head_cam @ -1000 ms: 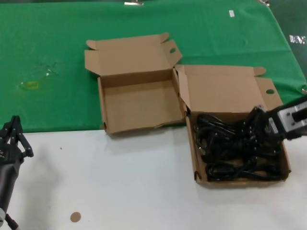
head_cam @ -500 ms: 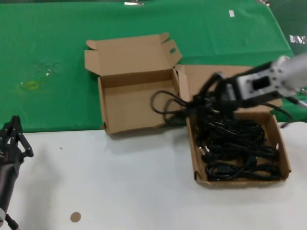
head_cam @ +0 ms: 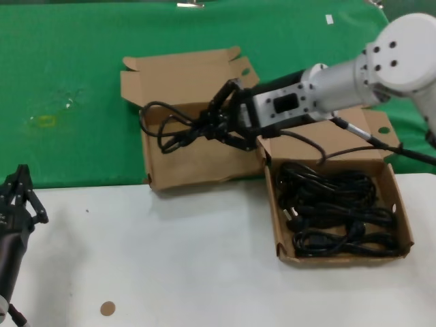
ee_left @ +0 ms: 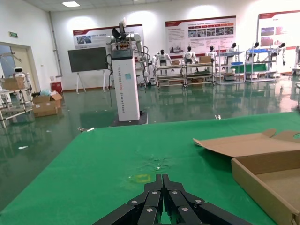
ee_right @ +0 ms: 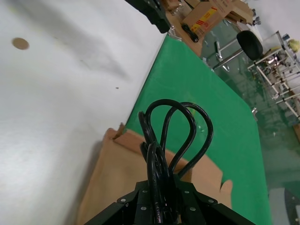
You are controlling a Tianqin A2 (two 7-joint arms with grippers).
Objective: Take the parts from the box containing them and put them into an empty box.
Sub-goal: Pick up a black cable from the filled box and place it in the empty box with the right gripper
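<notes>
One cable bundle (head_cam: 174,129) clamped in right hand (head_cam: 221,126), centre frame over empty box (head_cam: 197,153); more cables (head_cam: 334,211) lower right. Left hand (head_cam: 17,197) shut, lower left.

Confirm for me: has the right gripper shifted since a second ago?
Yes. The right gripper, shut on a cable bundle, has travelled from the full box leftward to above the empty box.
</notes>
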